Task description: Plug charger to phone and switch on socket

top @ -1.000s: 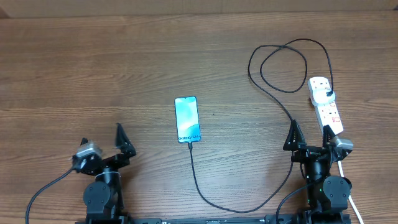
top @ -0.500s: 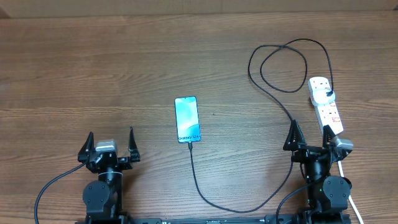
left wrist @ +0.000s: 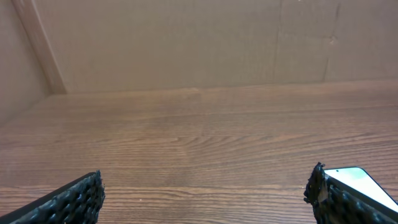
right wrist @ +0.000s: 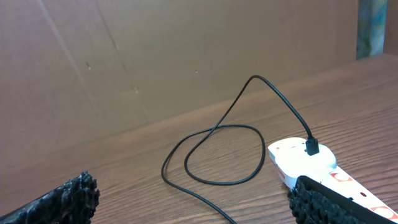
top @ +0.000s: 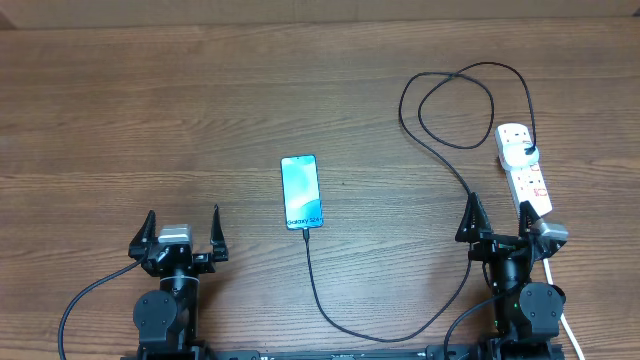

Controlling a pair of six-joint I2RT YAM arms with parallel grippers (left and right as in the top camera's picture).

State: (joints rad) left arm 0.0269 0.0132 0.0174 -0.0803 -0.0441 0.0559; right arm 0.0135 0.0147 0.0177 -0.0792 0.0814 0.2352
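The phone (top: 301, 192) is laid between the left fingers (top: 148, 226) and right fingers (top: 471, 214), touched by neither. Both pairs are spread wide, empty.

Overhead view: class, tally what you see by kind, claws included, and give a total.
Phone: 1
Charger: 1
Power strip: 1
Claws: 2 (left claw, right claw, both open)
Total: 5
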